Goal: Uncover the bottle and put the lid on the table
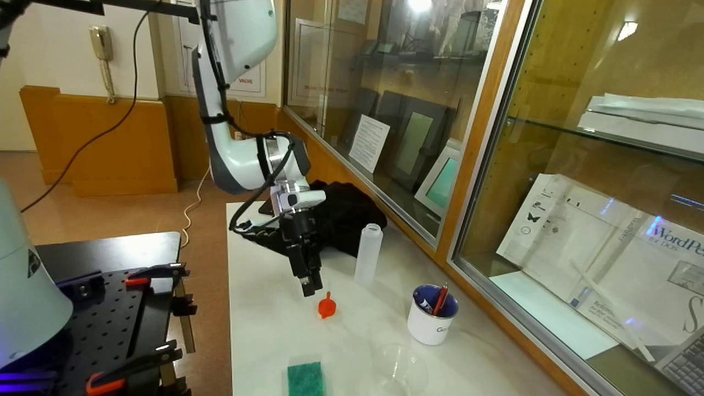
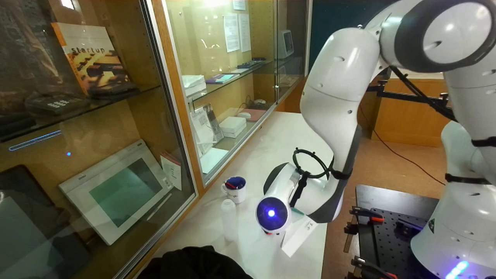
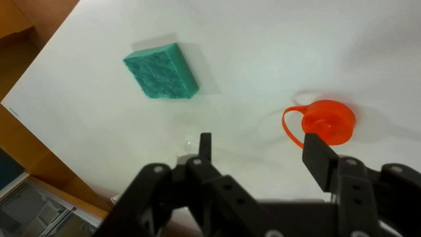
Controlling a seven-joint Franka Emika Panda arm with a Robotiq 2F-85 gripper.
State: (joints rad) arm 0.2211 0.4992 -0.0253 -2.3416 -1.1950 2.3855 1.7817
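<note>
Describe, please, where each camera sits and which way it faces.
Exterior view: raised near the sponge, facing along the table, cabinet at image right; base, arm, claw show.
Exterior view: raised near black cloth, facing oppositely, cabinet at left; arm, base show.
Wrist view: on the arm, facing down at red lid; claw's fingers show.
Both exterior views share bottle and mug.
</note>
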